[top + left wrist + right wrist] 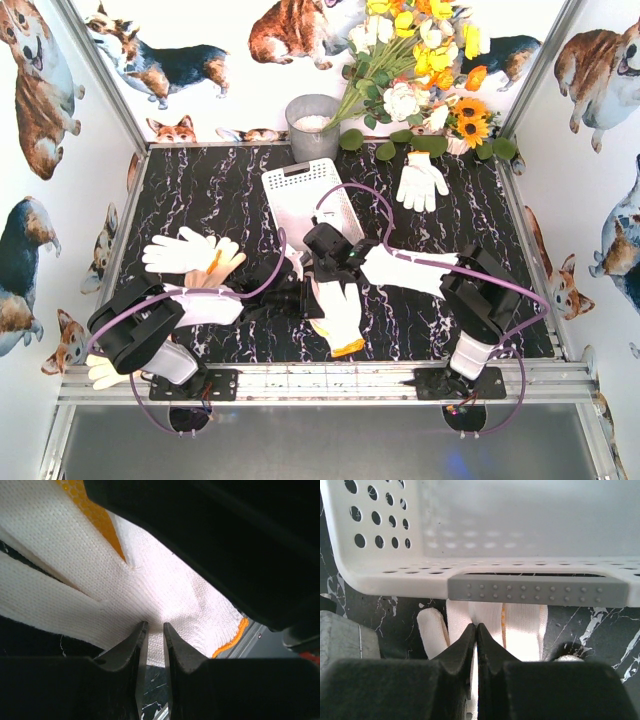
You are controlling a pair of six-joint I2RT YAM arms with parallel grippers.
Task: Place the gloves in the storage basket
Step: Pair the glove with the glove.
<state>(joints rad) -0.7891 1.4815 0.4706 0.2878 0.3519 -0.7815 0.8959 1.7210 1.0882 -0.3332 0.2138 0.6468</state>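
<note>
Top external view, near edge first: a pale yellowish glove (100, 372) lies by the left arm's base, partly under the arm. Mid-surface, both arms meet over the orange-cuffed glove (338, 312). It lies flat on the black marbled surface (200, 190), cuff toward the bases, finger end toward the storage basket (296, 172).

Left fingers (132, 647) are nearly together w/ a thin gap, tips against the knit near the cuff end. Can't tell if any cloth is pinched. Right fingers (462, 650) are pressed closed at the glove's finger end, just short of the basket's grey-padded rim. A sliver of white shows between them, so prob. gripping a fold of knit.

Further out on the left, a white glove (178, 250) is spread open, w/ tan-and-yellow gloves (216, 266) touching it. The basket sits past the centre of the surface, slightly skewed. What shows of its inside, top and right wrist views, holds nothing. Far right, another white glove (421, 180) lies near the back edge. Behind are a grey bucket (312, 125) and a flower bunch (410, 70).

Progress, as I judge it: v. early. No glove is in the basket yet. The first looks only just gripped and isn't lifted. At least four more are left: near-left, the left cluster, and far right.
</note>
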